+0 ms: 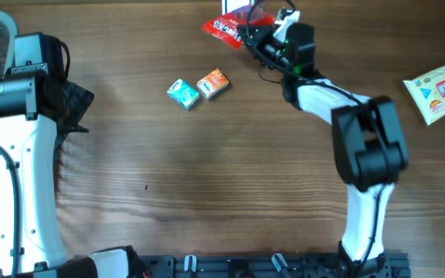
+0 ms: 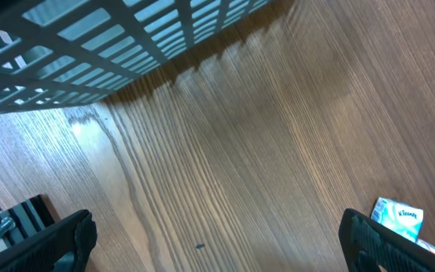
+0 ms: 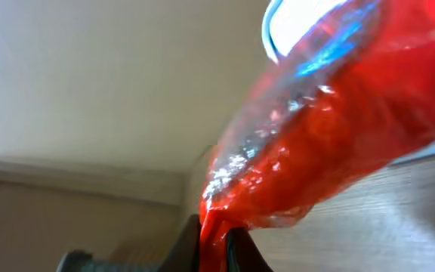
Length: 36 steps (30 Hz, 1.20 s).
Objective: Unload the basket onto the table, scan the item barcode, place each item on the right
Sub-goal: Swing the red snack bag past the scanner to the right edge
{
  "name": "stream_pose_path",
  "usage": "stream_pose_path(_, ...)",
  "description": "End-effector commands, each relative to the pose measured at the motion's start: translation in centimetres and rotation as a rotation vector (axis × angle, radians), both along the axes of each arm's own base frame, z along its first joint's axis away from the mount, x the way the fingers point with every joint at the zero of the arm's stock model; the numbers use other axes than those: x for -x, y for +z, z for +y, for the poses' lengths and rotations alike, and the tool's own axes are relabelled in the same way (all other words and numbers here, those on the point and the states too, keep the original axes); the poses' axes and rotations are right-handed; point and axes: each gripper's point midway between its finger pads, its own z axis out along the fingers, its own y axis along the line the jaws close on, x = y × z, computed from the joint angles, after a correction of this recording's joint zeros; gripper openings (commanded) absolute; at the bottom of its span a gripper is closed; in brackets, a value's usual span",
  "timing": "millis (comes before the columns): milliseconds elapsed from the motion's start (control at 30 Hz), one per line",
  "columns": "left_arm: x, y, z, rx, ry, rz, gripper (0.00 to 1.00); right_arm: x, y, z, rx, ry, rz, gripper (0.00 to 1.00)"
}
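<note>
Hanging over the left side of the worktop [image 1: 207, 193]: left tool [image 1: 74, 104], fingers spread wide, nothing between them. Lying toward the middle: teal carton [image 1: 182, 93] just beside orange carton [image 1: 213, 83]. Clamped by one end at the far edge: red packet [image 1: 224, 28], in the closed right tool [image 1: 253, 35]. Resting far right: wipes pack [image 1: 443, 85]

red packet [image 1: 224, 28]: cut by top edge, part hidden under right gripper [image 1: 252, 35]; wrist view blurred, print unreadable. left gripper [image 2: 216, 227]: fingers [image 2: 59, 245] cut by bottom edge. teal box [image 2: 399, 215]: lower part behind finger. wipes pack [image 1: 443, 86]: cut by right edge. basket [image 2: 89, 45]: cut by top edge.
</note>
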Motion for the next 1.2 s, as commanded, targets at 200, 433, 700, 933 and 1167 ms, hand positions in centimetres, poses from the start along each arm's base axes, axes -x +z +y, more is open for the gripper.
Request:
stream_pose_path(200, 0.1, -0.1, 0.2, -0.003, 0.015, 0.004, 1.0, -2.9, 5.0, 2.8, 0.104, 0.13, -0.289, 0.04)
stream_pose_path(433, 0.1, -0.1, 0.2, -0.003, 0.015, 0.004, 1.0, -2.5, 6.5, 2.2, 0.098, 0.162, -0.321, 0.04)
stream_pose_path(700, 0.1, -0.1, 0.2, -0.003, 0.015, 0.004, 1.0, -3.1, 11.2, -11.4, 0.308, -0.035, -0.199, 0.04)
stream_pose_path(933, 0.1, -0.1, 0.2, -0.003, 0.015, 0.004, 1.0, 1.3, 12.1, -31.4, 0.395, -0.365, 0.078, 0.04)
stream_pose_path(1167, 0.1, -0.1, 0.2, -0.003, 0.015, 0.004, 1.0, 8.4, 3.3, -46.1, 0.405, -0.55, 0.382, 0.04)
